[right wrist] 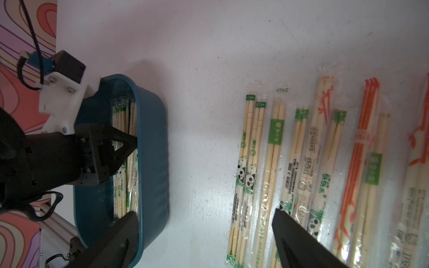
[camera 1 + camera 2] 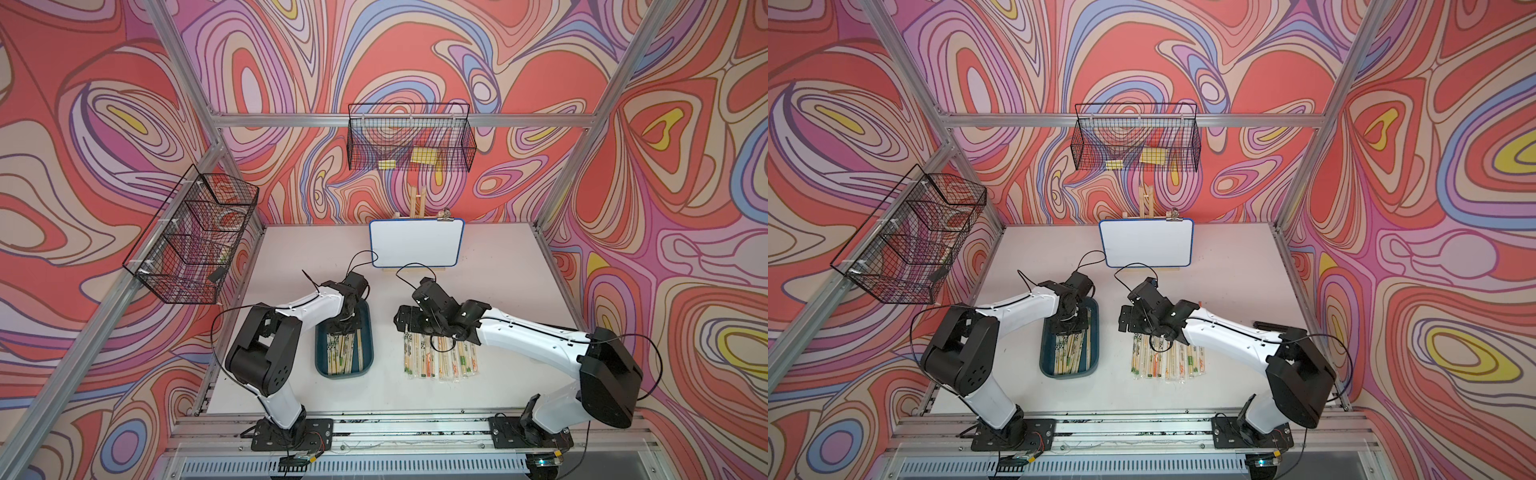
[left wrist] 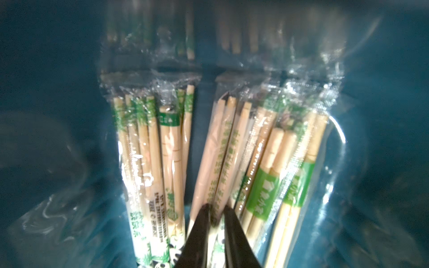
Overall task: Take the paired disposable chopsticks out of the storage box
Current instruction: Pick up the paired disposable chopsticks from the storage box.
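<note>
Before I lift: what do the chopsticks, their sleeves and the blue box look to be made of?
The paired disposable chopsticks: pale and matte, likely bamboo or wood. Their sleeves: clear glossy plastic film, crinkled, catching glare. The storage box: probably moulded plastic, dark teal, smooth and softly reflective, with a rounded rim.

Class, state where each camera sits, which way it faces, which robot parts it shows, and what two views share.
Top views: high at the front, looking down at the table; left arm and right arm show whole.
Left wrist: on the left arm, above the storage box, facing down at the paired disposable chopsticks; left gripper shows, shut on one pair.
Right wrist: above the table, facing laid-out chopstick pairs beside the box; open right gripper and the left gripper show.
Shared: both wrist views show the box and its chopsticks.
</note>
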Available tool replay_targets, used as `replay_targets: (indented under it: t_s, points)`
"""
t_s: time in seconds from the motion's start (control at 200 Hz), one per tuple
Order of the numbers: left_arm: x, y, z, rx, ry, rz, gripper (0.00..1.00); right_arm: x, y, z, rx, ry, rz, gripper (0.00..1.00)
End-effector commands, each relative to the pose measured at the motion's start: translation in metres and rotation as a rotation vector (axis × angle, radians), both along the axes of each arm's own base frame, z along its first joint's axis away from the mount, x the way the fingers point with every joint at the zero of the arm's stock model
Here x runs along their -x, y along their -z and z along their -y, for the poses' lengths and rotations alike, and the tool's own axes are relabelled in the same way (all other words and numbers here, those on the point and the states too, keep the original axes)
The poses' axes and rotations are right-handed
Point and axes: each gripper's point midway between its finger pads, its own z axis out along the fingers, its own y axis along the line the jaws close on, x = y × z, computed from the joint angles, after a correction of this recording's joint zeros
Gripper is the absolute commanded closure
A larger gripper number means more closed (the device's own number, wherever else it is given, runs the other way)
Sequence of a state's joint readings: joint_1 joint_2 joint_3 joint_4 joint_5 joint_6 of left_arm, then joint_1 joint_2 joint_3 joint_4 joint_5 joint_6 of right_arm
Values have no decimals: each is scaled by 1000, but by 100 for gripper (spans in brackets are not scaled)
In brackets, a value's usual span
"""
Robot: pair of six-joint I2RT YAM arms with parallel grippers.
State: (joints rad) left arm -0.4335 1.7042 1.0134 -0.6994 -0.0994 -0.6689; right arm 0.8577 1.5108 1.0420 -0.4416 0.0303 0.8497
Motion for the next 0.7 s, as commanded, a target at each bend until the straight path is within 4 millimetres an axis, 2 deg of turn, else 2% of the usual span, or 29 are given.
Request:
replay_targets:
  t_s: [0.0,0.29,0.696]
  points:
    - [8,16,-4,-33,5,-42,91,-1,-1,8,21,12,10,4]
    - [3,-2,-3,-21,5,-8,98,-1,0,7,15,9,7,4]
    - [-15,-64,0,-7,28,98,100,-3,-5,-2,-4,-11,4,4]
